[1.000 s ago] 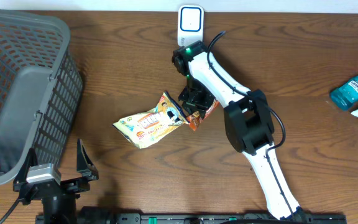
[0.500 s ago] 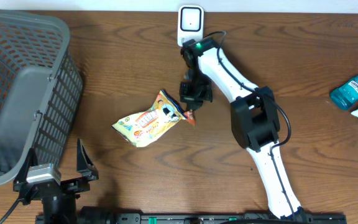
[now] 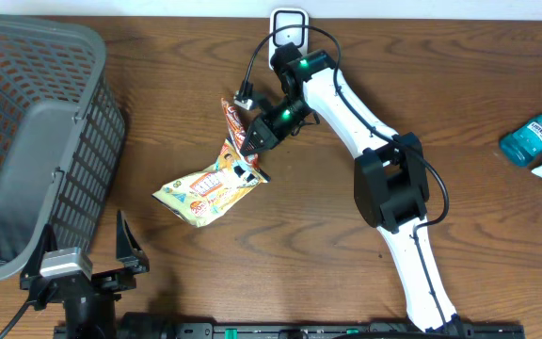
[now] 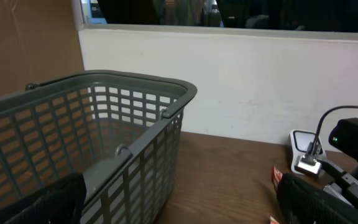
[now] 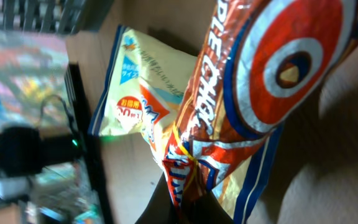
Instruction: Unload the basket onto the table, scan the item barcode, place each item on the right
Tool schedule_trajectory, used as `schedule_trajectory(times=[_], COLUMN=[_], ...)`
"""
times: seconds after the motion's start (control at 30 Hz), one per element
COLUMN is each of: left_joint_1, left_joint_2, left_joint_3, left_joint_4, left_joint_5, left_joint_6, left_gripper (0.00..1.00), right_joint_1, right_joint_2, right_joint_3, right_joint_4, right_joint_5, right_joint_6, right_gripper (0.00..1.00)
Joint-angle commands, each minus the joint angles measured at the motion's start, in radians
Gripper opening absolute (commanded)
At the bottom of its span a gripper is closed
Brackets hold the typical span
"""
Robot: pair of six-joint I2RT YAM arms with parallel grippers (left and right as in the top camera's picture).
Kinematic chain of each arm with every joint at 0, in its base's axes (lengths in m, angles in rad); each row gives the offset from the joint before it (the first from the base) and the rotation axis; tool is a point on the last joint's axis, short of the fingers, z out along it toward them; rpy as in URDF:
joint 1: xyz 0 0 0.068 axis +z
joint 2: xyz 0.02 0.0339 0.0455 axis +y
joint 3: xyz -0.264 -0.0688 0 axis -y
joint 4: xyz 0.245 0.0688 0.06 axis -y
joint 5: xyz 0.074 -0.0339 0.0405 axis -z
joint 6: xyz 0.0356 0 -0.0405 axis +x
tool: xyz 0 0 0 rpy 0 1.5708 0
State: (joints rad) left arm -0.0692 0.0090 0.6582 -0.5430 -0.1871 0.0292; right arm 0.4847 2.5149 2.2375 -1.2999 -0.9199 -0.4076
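Orange snack packet (image 3: 234,125), pinched at one end in the closed right end effector (image 3: 251,136) at about 7 o'clock from the white scanner (image 3: 289,30), could slip or twist in that thin grip, turning its barcode, which cannot be made out here, away from the scanner.

Brown wooden table (image 3: 177,75), grey basket (image 3: 45,31), yellow snack bag (image 3: 205,186), white scanner (image 3: 285,19), teal bottle (image 3: 533,137)

Brown wood grain across the tabletop (image 3: 186,85). Grey open lattice on the basket (image 3: 83,160). Orange-red on the snack packet (image 5: 260,93), with blue edging and a white-and-blue roundel. Pale yellow on the second packet (image 3: 200,188), blue-bordered, red badge. Teal for the bottle (image 3: 532,137); white for the scanner (image 3: 288,24).
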Motion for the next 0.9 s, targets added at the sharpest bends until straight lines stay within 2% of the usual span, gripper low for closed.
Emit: schedule_trajectory(times=[0.0,0.17,0.33,0.53,0.57,0.67,0.77,0.87], left_joint_1=[-0.006,-0.006,-0.006,-0.006,-0.006,-0.006,-0.006,-0.006], left_joint_2=[-0.006,-0.006,-0.006,-0.006,-0.006,-0.006,-0.006,-0.006], left_joint_3=[-0.005,-0.005,-0.005,-0.005,-0.005,-0.005,-0.005,-0.005], left_joint_4=[0.002,0.002,0.002,0.002,0.002,0.002,0.002,0.002], left_joint_5=[-0.008,-0.008,-0.008,-0.008,-0.008,-0.008,-0.008,-0.008], left_joint_6=[-0.001,-0.001,-0.001,-0.001,-0.001,-0.001,-0.001,-0.001], left_gripper=[0.98,0.98,0.98,0.98,0.98,0.98,0.98,0.98], right_joint_1=[0.008,0.013,0.049,0.052,0.052,0.053,0.058,0.058], right_joint_2=[-0.042,-0.042,-0.042,-0.043,-0.043,-0.043,-0.043,-0.043], right_joint_3=[-0.001,-0.045,-0.143,-0.154,-0.159,-0.18,-0.187,-0.186], right_joint_4=[0.0,-0.007,-0.135,-0.343,-0.344,-0.342,-0.339,-0.322], right_joint_5=[-0.028,-0.096,-0.077,-0.067,-0.052,0.03,0.059,0.101], right_joint_6=[-0.219,-0.219,-0.229,-0.421,-0.425,-0.417,-0.399,-0.344], right_gripper=[0.01,0.01,0.01,0.03,0.06,0.53,0.59,0.61])
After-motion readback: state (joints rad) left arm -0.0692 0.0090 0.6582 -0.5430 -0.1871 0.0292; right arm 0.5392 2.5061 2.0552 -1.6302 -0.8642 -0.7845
